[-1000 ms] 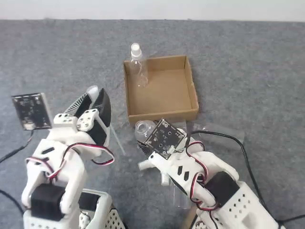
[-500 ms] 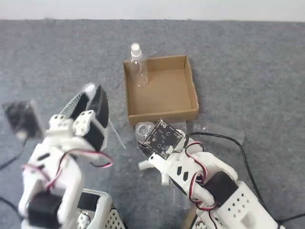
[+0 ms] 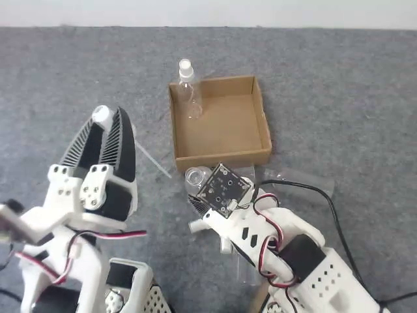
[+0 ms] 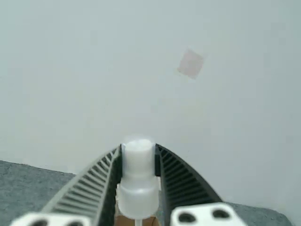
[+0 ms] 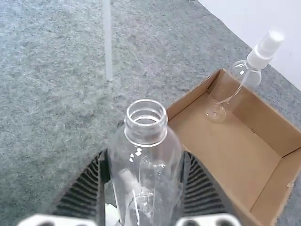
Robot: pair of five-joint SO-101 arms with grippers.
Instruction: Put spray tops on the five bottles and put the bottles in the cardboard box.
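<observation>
Grey carpet-like surface (image 3: 339, 78); plain white wall (image 3: 208, 13) behind; faint pinkish square (image 4: 190, 62) on wall, possibly tape.

Lower body of open bottle (image 5: 146, 155) and tube of spray top (image 4: 138, 181), beyond frame edges.

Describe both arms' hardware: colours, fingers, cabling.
The left arm and right arm are white shells with black servo blocks. The left gripper and right gripper have dark ribbed, curved fingers. Red, white and black wires loop along the joints; a bare square circuit board sits on the right wrist.
</observation>
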